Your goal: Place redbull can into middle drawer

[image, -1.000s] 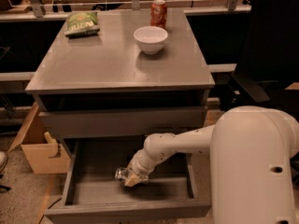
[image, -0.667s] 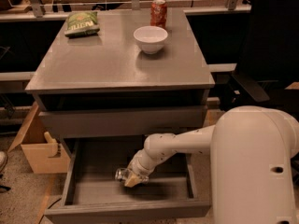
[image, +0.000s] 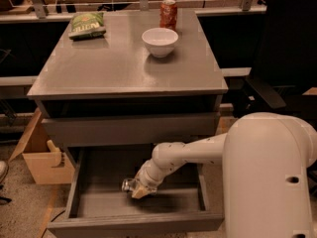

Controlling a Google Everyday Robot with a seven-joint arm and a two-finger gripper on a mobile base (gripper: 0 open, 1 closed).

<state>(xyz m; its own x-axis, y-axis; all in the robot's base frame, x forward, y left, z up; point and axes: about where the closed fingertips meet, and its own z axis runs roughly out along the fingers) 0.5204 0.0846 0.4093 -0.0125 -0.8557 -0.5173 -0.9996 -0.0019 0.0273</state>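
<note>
The middle drawer [image: 94,202] of the grey cabinet is pulled out, its flat grey floor showing. My white arm reaches down into it from the right. My gripper [image: 137,188] is low over the drawer floor, near its middle. The redbull can [image: 129,185], small, silvery and shiny, lies sideways at the gripper's tip, close to or on the drawer floor. The gripper covers part of the can.
On the cabinet top stand a white bowl [image: 159,41], a red-orange soda can [image: 168,14] behind it and a green snack bag [image: 87,24] at the back left. A cardboard box [image: 42,160] sits on the floor at the left. A black chair [image: 277,73] stands at the right.
</note>
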